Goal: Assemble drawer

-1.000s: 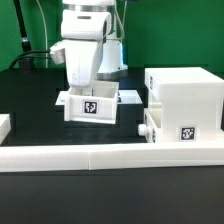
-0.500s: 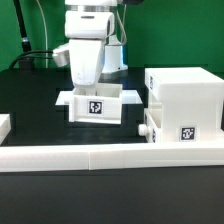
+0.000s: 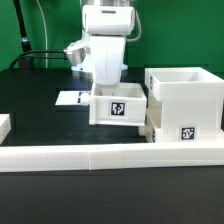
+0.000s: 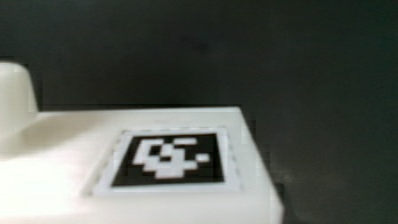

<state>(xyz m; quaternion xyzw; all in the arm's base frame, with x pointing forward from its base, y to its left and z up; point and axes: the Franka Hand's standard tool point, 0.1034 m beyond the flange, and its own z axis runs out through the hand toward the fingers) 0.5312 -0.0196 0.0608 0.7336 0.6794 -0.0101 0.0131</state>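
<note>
The arm (image 3: 107, 40) is glossy white, built of rounded, chunky segments with smooth moulded shells. Its upper segment is a broad drum with a darker seam running beneath it, and a pale grey band shows where the casings meet. Below it the wrist block is boxy with softened corners. On the exterior view's left side of the wrist sits a small grey and black fitting. Behind the arm a thin black cable (image 3: 38, 55) trails across the far table edge.
</note>
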